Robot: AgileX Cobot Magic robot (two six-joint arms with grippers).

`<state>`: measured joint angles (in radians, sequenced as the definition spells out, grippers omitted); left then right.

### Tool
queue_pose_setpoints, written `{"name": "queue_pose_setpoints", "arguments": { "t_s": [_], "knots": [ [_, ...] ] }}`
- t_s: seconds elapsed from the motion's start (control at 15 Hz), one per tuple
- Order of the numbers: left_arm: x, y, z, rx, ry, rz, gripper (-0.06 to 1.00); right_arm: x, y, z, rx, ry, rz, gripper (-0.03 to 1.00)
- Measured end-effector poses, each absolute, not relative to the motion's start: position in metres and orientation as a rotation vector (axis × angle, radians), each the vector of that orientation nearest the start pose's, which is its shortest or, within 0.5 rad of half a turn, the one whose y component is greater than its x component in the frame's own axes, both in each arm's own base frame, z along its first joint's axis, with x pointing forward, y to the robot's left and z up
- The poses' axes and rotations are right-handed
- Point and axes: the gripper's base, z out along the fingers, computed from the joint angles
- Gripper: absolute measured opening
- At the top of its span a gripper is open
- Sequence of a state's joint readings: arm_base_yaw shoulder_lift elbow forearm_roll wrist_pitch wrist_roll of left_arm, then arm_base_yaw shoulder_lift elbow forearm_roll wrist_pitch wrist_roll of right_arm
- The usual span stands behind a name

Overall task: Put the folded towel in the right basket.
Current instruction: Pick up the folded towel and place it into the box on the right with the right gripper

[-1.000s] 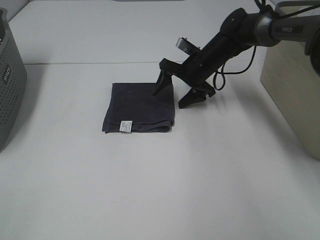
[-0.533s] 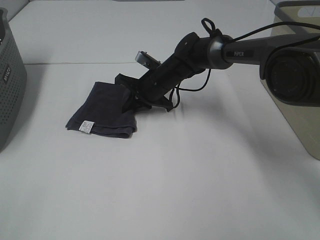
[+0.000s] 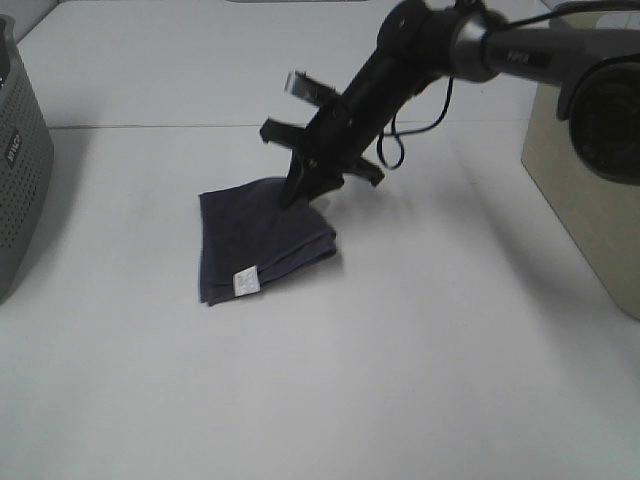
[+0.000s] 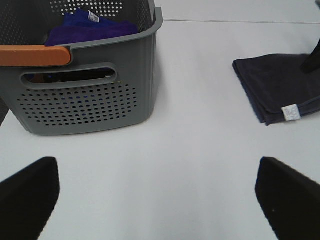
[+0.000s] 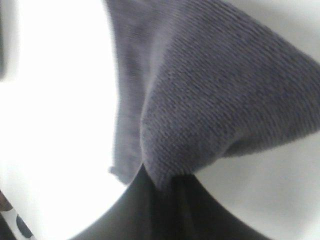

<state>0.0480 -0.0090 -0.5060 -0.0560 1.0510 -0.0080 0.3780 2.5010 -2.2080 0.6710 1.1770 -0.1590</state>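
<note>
The folded dark grey towel with a white tag lies on the white table, left of centre. My right gripper is shut on the towel's far right corner and lifts that corner a little, while the rest lies on the table. The right wrist view shows the cloth pinched between the dark fingers. The right basket is beige and stands at the right edge. My left gripper is open and empty, well away from the towel.
A grey perforated basket stands at the left edge. In the left wrist view it has an orange handle and holds purple and blue cloths. A seam crosses the table behind the towel.
My right gripper pushed onto the towel, shoved it left, then shut on its corner and raised it. The towel has turned and shifted back right.
</note>
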Motion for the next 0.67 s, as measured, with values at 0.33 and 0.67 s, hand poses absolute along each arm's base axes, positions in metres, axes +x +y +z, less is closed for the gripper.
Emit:
{"name": "queue_pose_setpoints", "arguments": {
  "t_s": [0.33, 0.67],
  "knots": [
    [-0.006, -0.005, 0.280, -0.054, 2.018, -0.041, 0.99, 0.457, 0.191, 0.310, -0.510, 2.541, 0.703, 0.07],
    [-0.006, -0.005, 0.280, -0.054, 2.018, -0.041, 0.99, 0.405, 0.035, 0.458, -0.146, 2.272, 0.183, 0.07]
  ]
}}
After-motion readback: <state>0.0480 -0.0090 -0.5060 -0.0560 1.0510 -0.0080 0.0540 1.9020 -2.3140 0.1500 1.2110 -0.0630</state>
